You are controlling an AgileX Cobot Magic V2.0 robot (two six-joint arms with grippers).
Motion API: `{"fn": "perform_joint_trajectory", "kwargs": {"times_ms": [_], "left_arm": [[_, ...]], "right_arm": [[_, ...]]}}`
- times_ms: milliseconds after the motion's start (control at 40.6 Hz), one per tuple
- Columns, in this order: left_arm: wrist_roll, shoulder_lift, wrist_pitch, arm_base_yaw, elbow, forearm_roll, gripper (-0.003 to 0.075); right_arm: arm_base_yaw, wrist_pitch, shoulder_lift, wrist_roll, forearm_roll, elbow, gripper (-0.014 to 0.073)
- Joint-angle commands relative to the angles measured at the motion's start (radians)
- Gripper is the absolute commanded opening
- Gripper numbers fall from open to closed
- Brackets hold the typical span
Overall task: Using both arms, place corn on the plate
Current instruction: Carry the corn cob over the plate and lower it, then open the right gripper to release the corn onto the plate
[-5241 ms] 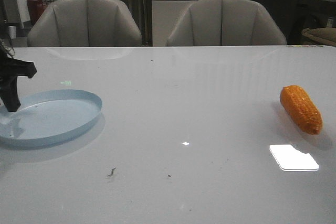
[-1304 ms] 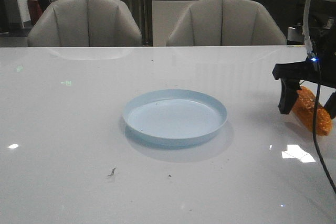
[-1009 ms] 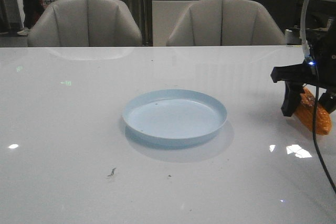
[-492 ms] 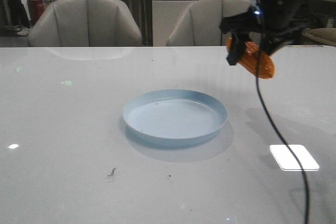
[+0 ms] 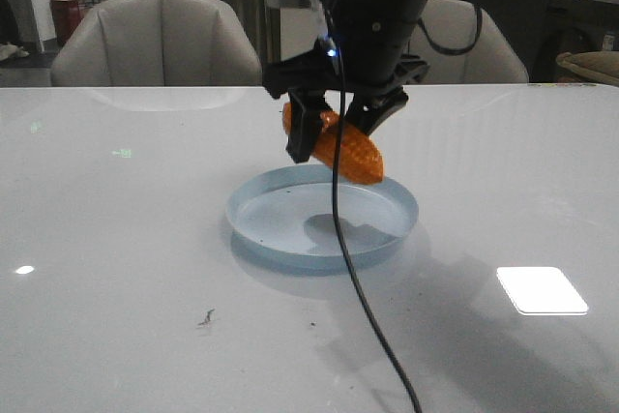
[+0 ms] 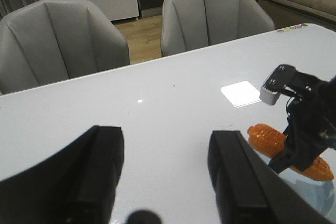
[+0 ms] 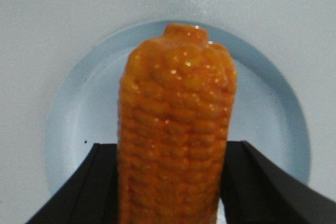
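Observation:
The orange corn (image 5: 346, 149) hangs tilted above the pale blue plate (image 5: 280, 234), near its far rim, in the front view. My right gripper (image 5: 338, 134) is shut on the corn. In the right wrist view the corn (image 7: 176, 129) fills the gap between the black jaws of my right gripper (image 7: 173, 182), with the plate (image 7: 73, 108) below. My left gripper (image 6: 167, 156) is open and empty in the left wrist view, over bare table. It is out of the front view. The left wrist view also shows the corn (image 6: 270, 140) and the right gripper (image 6: 304, 129) beyond its jaws.
Two grey chairs (image 5: 155, 41) stand behind the white table (image 5: 116, 336). A black cable (image 5: 358, 297) trails from the right arm across the plate's front toward the near edge. A bright light patch (image 5: 540, 289) lies on the table at the right.
My right gripper has carried the corn left and down, from high at the right to just over the plate. Earlier the plate moved from far left to the middle.

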Motion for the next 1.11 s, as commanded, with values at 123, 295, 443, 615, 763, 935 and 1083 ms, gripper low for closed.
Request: {"fn": "perform_joint_trajectory", "kwargs": {"times_ms": [123,295,443,615,763,935,1083], "left_arm": [[-0.003,-0.001,-0.085,0.0,-0.03,-0.009,0.043],[-0.003,-0.001,-0.085,0.0,-0.03,-0.009,0.043],[-0.003,-0.001,-0.085,0.0,-0.03,-0.009,0.043],[-0.003,-0.001,-0.085,0.0,-0.03,-0.009,0.043],[-0.003,-0.001,-0.085,0.0,-0.03,-0.009,0.043],[-0.003,0.01,-0.087,0.0,-0.03,-0.009,0.043],[-0.003,0.06,-0.087,0.046,-0.03,-0.009,0.043]], "right_arm": [[-0.002,-0.039,0.032,-0.008,0.023,-0.034,0.0363],[-0.002,-0.065,0.057,-0.007,0.028,-0.036,0.0549],[-0.002,-0.06,0.057,-0.007,0.056,-0.055,0.0621],[-0.003,0.045,0.057,-0.009,0.055,-0.147,0.0621],[-0.026,0.182,0.054,-0.008,0.052,-0.275,0.0621],[-0.091,0.26,-0.027,0.009,0.074,-0.402,0.0621],[-0.168,0.269,-0.172,0.009,0.093,-0.412,0.0621]]}}
